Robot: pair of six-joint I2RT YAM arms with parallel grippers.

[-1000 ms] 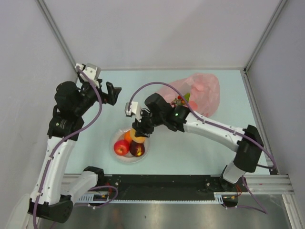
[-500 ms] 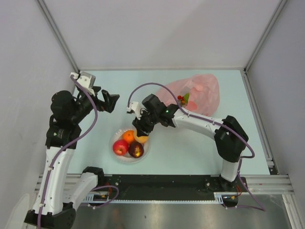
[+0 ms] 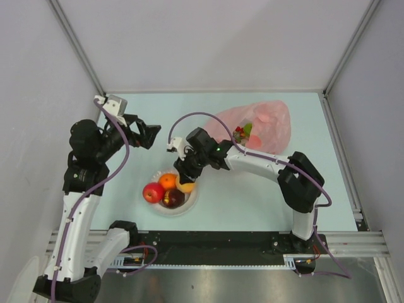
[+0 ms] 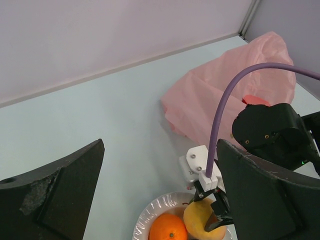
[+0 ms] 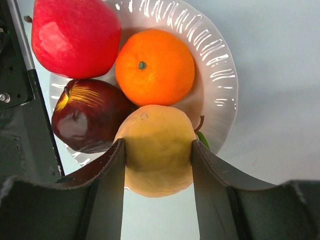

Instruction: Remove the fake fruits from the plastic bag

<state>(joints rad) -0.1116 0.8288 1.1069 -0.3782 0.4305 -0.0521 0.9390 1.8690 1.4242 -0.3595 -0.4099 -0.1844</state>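
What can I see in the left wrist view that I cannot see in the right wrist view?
Only the left wrist view shows the pink plastic bag. Only the right wrist view shows the red apple and the dark red apple. Both views show the white plate, the orange on it, and the yellow fruit held between the right fingers.

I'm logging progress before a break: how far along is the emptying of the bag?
Done: an orange, a red apple and a dark apple lie on the plate. In hand: the right pincer grips a yellow fruit at the plate's edge, not yet let go. Left: red berries show inside the bag; what else it holds is unclear. The left pincer hangs open, empty.
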